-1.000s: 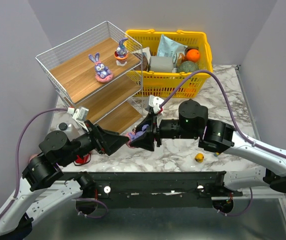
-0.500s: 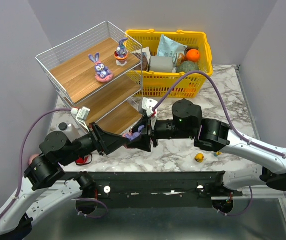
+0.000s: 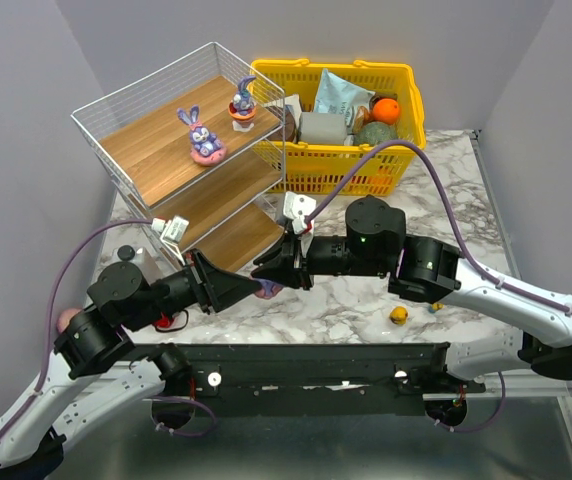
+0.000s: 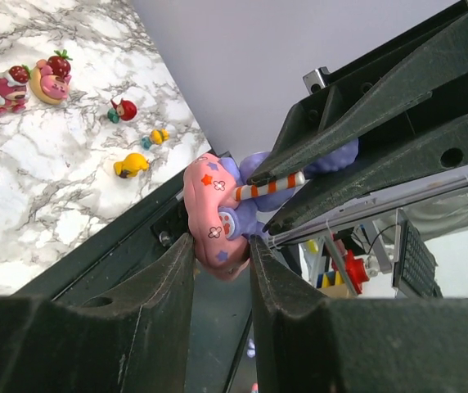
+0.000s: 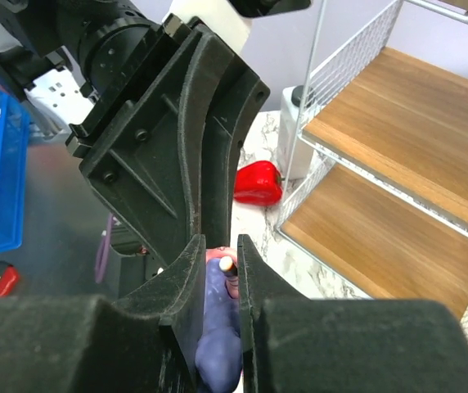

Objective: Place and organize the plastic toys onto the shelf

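Note:
A purple bunny (image 4: 218,214) on a pink donut base hangs above the table's near edge, and both grippers are on it. My left gripper (image 4: 222,250) is shut on the pink base. My right gripper (image 5: 222,250) is shut on the bunny's purple body (image 5: 220,332). In the top view the toy (image 3: 266,290) shows between the left gripper (image 3: 253,290) and the right gripper (image 3: 266,274). The shelf (image 3: 156,165) stands at the back left with two bunny toys (image 3: 201,135) (image 3: 243,103) on its top board. More small toys (image 4: 50,78) (image 4: 132,166) lie on the marble.
A yellow basket (image 3: 406,75) full of items stands behind the right arm. A red bell pepper (image 5: 258,184) and a white bottle (image 3: 136,260) sit left of the shelf's foot. A small yellow piece (image 3: 398,316) lies near the front edge.
My left gripper went from open to shut on the bunny's pink base. My right gripper's jaws narrowed on the body, and it shifted slightly left, the left gripper slightly right.

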Action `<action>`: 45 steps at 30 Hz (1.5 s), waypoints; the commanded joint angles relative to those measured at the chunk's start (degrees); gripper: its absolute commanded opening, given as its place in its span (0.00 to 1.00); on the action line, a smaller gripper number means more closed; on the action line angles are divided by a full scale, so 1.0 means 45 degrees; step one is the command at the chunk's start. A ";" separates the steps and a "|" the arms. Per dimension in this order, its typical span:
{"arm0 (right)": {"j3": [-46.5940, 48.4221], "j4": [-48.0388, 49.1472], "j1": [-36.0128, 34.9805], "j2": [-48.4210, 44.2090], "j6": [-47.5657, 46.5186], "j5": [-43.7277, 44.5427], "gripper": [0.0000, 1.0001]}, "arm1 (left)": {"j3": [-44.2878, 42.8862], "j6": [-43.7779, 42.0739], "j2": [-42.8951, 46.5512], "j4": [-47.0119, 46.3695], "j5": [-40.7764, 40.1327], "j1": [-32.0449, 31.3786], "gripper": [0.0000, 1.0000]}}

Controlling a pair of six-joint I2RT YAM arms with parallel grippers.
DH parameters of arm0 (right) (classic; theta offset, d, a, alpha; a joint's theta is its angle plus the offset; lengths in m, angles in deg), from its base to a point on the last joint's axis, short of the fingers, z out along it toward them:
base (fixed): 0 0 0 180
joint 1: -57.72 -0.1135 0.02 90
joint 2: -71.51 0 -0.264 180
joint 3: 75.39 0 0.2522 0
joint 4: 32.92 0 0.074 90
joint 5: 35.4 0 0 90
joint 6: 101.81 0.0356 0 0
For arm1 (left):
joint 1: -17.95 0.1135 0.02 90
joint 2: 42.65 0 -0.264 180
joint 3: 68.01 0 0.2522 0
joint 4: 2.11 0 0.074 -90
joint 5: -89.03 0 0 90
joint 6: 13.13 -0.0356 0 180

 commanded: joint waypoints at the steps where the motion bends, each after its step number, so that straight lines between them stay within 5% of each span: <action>1: 0.0262 0.0175 -0.0207 0.0011 0.0306 0.0556 0.01 | -0.0097 -0.0013 0.0035 -0.0364 -0.0542 0.0069 0.00; 5: 0.0028 0.0487 -0.0227 -0.0378 0.0870 0.1492 0.03 | -0.0234 -0.0072 0.0171 -0.0423 -0.0913 0.0069 0.00; 9: -0.0538 0.1091 -0.0227 -0.0886 0.1342 0.2216 0.22 | -0.0410 0.0006 0.0406 -0.0637 -0.1226 0.0069 0.00; 13: -0.1066 0.1464 -0.0227 -0.1278 0.1985 0.2921 0.62 | -0.0566 0.0084 0.0387 -0.0755 -0.1402 0.0069 0.00; 19: -0.1164 0.1621 -0.0227 -0.1610 0.2222 0.3761 0.80 | -0.0527 0.0123 0.0308 -0.0872 -0.1461 0.0069 0.00; 26: -0.1885 0.2322 -0.0227 -0.2564 0.1384 0.3081 0.91 | -0.0721 0.0240 0.0367 -0.0853 -0.1169 0.0069 0.00; 31: -0.3466 0.4061 -0.0227 -0.3700 -0.0840 -0.0394 0.99 | -0.1113 0.0650 0.0367 -0.0813 -0.0330 0.0069 0.00; 45: -0.1245 0.3847 -0.0227 -0.1846 -0.3344 -0.4206 1.00 | -0.2051 0.1783 0.0757 -0.0911 0.2268 0.0069 0.00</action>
